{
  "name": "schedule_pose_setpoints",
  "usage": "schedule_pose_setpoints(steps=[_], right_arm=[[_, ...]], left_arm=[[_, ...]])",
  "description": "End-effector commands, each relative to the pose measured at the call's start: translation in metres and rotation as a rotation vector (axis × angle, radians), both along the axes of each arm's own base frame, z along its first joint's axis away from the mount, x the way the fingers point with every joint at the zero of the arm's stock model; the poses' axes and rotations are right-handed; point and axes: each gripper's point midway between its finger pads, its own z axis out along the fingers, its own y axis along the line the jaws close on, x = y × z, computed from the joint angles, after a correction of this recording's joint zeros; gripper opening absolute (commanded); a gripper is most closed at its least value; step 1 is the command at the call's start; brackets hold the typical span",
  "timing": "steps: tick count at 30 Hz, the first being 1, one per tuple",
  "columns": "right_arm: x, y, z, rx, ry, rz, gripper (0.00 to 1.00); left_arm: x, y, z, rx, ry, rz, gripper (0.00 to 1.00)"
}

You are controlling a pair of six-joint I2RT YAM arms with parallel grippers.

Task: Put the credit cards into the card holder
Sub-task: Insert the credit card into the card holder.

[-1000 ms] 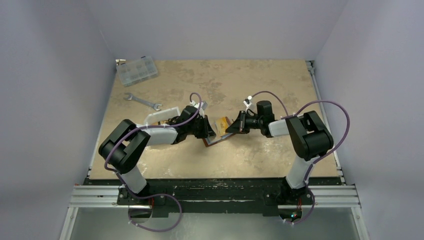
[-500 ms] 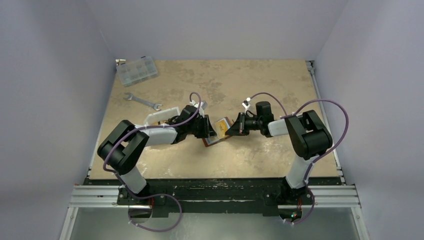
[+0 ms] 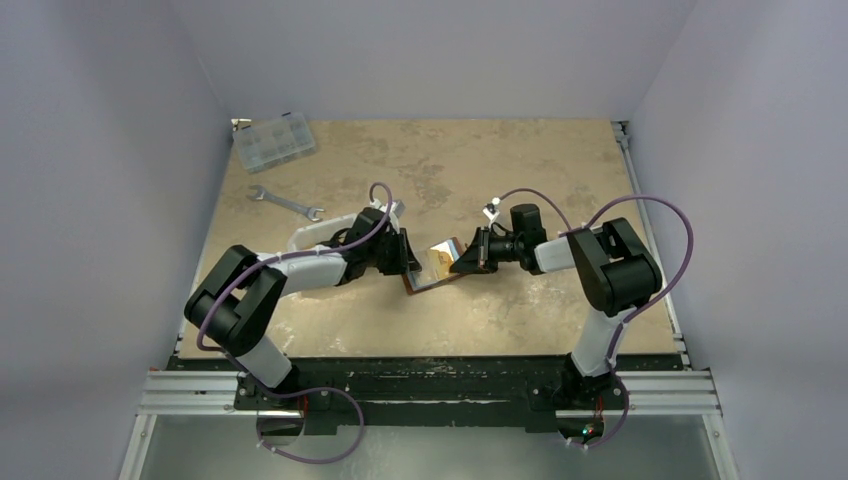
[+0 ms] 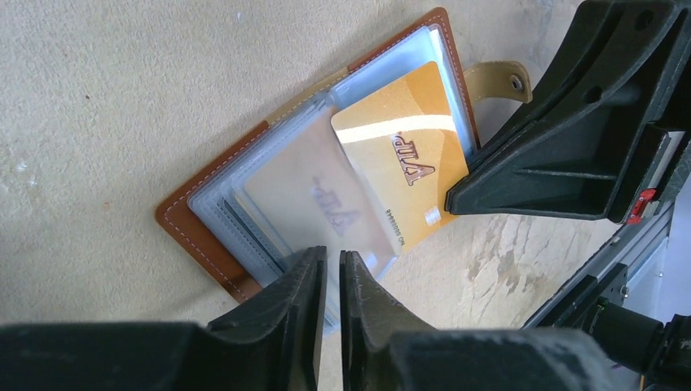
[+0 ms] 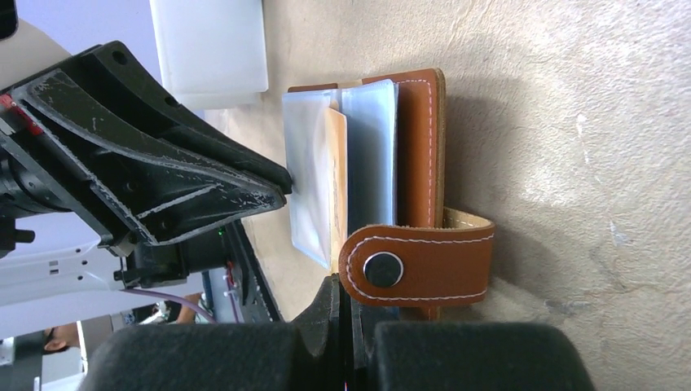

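Left wrist view: the left pincer (image 4: pixel 332 254) stands with a slim gap between its fingers, its tips at the near edge of the clear sleeves (image 4: pixel 297 187) of the card holder (image 4: pixel 204 195). The holder lies open on the table (image 4: pixel 106 98). A gold card (image 4: pixel 399 147) stands outside the sleeves, its edge against one. The right pincer (image 4: pixel 450 198), pressed together, meets that card's edge; whether it pinches the card cannot be told. Farther off lie a white tray (image 5: pixel 208 49), a wrench (image 3: pixel 285 203) and a clear box (image 3: pixel 273 142).
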Motion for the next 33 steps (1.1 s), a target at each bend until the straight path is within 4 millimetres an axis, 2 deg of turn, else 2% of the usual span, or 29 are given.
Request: schedule_pose_setpoints(steps=[1,12,21,33], right_arm=[[0.001,0.0,-0.003,-0.01,0.034,-0.053,0.0],[-0.004,-0.002,-0.002,-0.013,0.059,-0.182,0.0],[-0.015,0.007,-0.005,-0.027,0.089,-0.132,0.0],[-0.019,0.014,-0.009,-0.023,0.09,0.009,0.0]], left_arm=[[-0.006,0.009,-0.017,0.037,0.022,0.001,0.14],[-0.014,0.017,-0.029,0.052,0.056,0.024,0.04],[-0.015,0.014,-0.029,0.043,0.057,0.014,0.02],[-0.016,0.016,-0.031,0.056,0.053,0.004,0.0]])
